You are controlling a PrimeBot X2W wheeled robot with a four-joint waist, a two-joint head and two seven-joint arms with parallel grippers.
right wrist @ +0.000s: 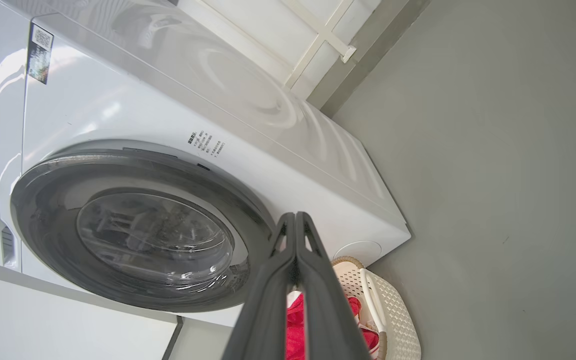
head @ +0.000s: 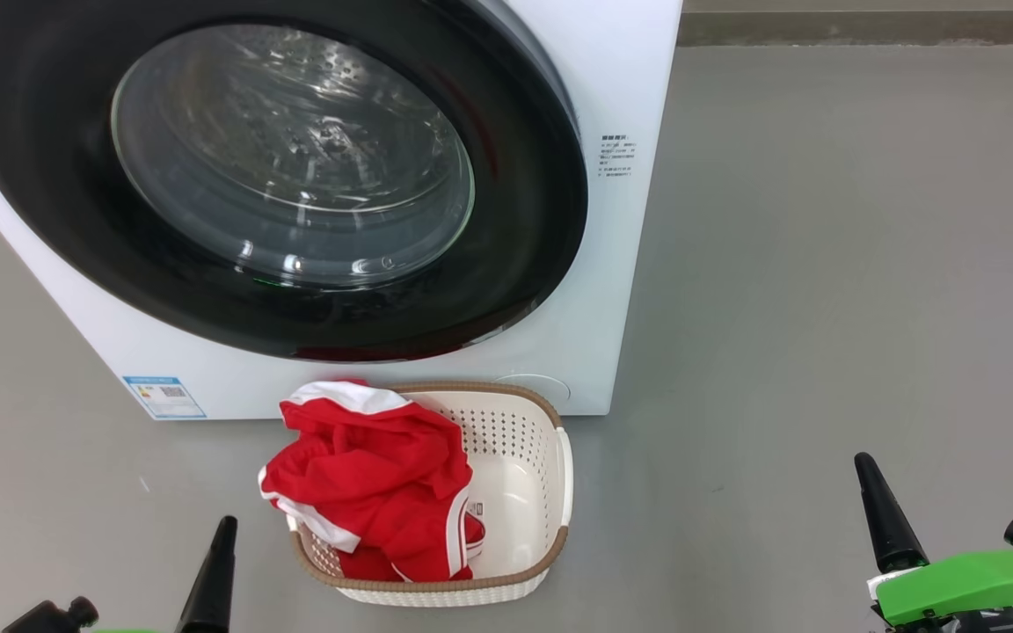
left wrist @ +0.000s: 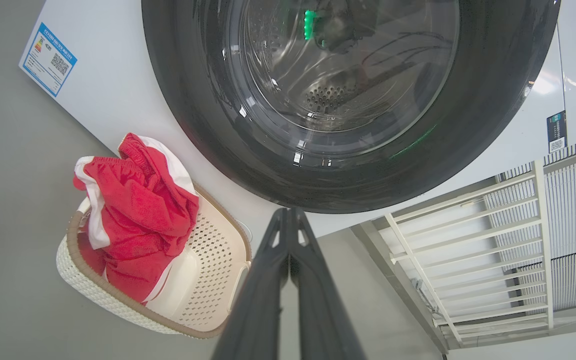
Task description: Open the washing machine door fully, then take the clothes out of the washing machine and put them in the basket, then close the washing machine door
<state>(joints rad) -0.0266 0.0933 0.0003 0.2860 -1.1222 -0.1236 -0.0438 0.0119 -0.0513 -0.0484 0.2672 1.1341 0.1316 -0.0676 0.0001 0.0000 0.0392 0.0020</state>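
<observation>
Grey floor (head: 823,264), arms held low either side of basket (head: 489,388) — left fingers (left wrist: 263,290) and right fingers (right wrist: 268,300) pressed together, empty

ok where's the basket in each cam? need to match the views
Head view: the basket is lower centre, just below the washing machine door.
Left wrist view: lower left, appearing tilted.
Right wrist view: bottom edge, right of centre, partly cut off.
Shared landmark: that black-rimmed round door, next to the basket in all three views.
</observation>
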